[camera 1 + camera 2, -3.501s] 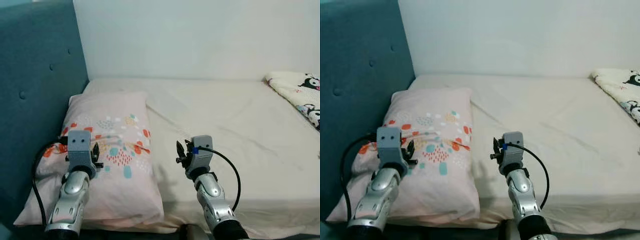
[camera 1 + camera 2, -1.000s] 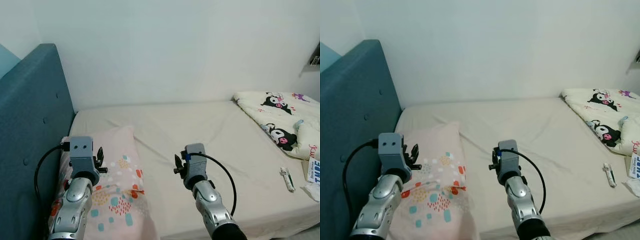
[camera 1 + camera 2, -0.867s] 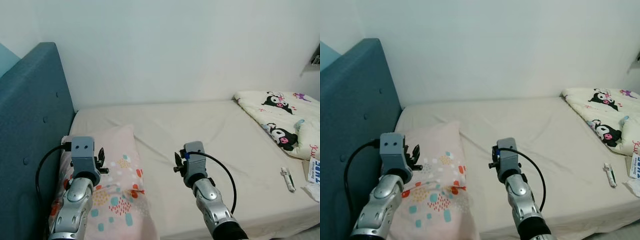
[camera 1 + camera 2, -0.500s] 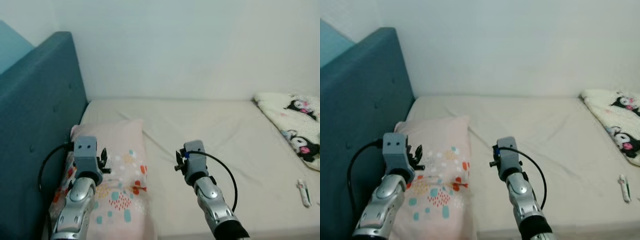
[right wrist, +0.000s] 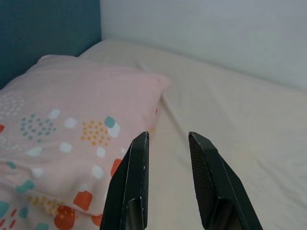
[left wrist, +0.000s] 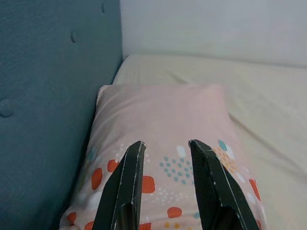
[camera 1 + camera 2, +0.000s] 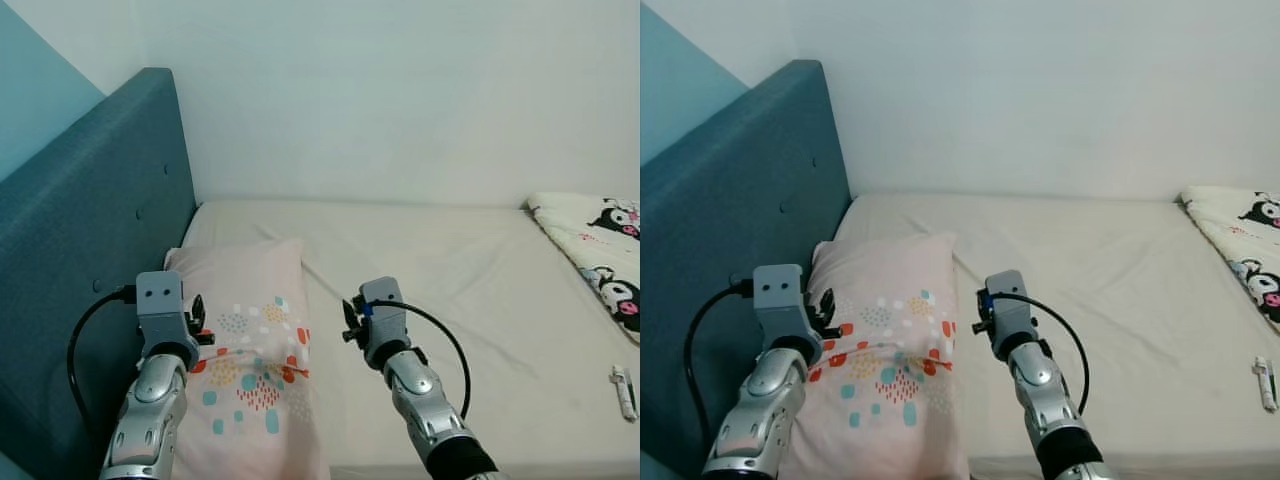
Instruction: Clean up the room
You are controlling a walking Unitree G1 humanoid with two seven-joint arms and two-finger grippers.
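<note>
Left eye view: pink pillow [image 7: 250,340] lies against the teal headboard [image 7: 90,250]. Left gripper [image 6: 165,155] hovers over it, right gripper [image 5: 168,143] beside it, both with fingers apart, holding nothing.

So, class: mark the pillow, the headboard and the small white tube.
pillow [image 7: 250,300], left eye view, plain pink upper half
headboard [image 7: 90,210], left eye view, padded blue face
small white tube [image 7: 624,391], left eye view, its middle

One pillow [image 7: 253,340], one patterned blanket [image 7: 600,250], one small tube [image 7: 624,388] and one bed [image 7: 470,270].
</note>
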